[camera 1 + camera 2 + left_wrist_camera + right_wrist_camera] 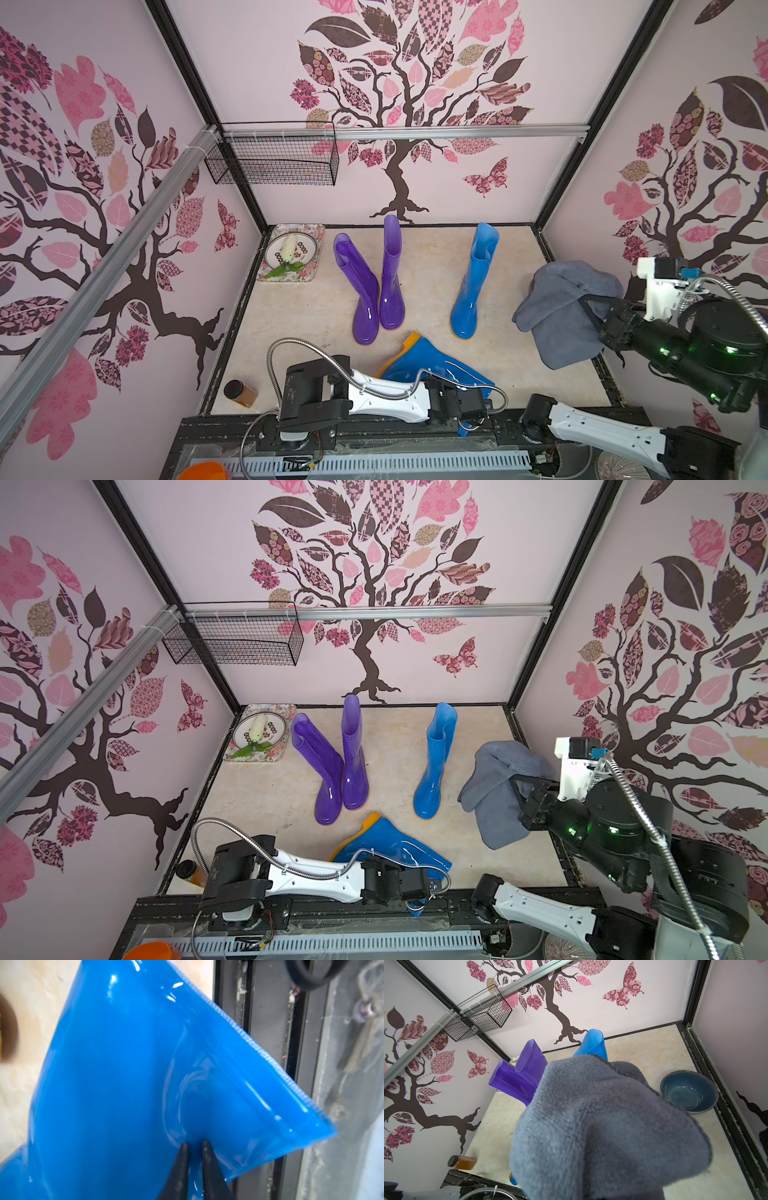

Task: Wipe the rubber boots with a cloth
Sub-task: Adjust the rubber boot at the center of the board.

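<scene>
**A:** What takes up most of the scene?

**B:** A beige, stone-patterned floor (432, 270), boxed in by walls printed with pink trees. A black wire basket (274, 160) hangs from the back rail.

**A:** Where are the boots?

**B:** Toward the back stands an upright purple boot (392, 274). A tilted purple boot (359, 291) is just beside it, their feet close together. Well to the right stands an upright blue boot (473, 282). The lying blue boot (419, 365) is on its side at the front edge, showing its orange sole.

**A:** And the cloth?

**B:** The grey-blue cloth (557, 320) hangs in the air on the right, near the upright blue boot but apart from it. The right gripper (592, 305) is clamped on it.

**A:** The other arm?

**B:** The left gripper (193, 1145) has its fingers together, pinching a fold of the lying blue boot's shaft.

**A:** Anything smaller?

**B:** A flowered tray (313, 232) sits in the back left corner. A blue-grey bowl (675, 1084) stands by the right wall. An amber jar (241, 392) with a dark lid is at front left.
</scene>
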You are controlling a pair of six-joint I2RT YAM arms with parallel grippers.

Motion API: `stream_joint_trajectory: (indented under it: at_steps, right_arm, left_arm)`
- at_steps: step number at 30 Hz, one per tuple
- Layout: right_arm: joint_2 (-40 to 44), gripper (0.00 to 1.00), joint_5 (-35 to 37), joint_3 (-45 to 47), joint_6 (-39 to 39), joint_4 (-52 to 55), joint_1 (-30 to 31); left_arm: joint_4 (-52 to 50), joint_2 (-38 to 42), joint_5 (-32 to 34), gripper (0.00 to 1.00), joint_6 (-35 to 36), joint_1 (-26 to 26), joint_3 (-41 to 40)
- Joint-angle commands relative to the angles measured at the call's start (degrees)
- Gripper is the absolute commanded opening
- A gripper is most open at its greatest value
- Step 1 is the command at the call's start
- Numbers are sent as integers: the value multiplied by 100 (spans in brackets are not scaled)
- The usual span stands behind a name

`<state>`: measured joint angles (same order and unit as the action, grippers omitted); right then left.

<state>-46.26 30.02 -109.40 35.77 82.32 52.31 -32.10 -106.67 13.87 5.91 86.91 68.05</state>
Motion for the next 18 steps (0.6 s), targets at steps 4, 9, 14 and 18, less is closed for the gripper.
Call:
stream_joint_trajectory:
  at_steps: [4, 9, 14, 18]
  right_arm:
    - [14, 0, 109, -399, 16, 74, 8]
    - [-20, 0, 153, -521, 5, 187, 11]
    - [15, 0, 179, -551, -104, 188, 9]
    - [19, 0, 186, -508, -166, 180, 9]
  left_arm:
    - [-330, 300, 323, 0, -108, -243, 577]
    - [-720, 716, 237, 28, -67, -35, 560]
    - [-705, 1530, 11, 56, -11, 17, -339]
    - [-365, 1966, -99, 88, 93, 43, -1023]
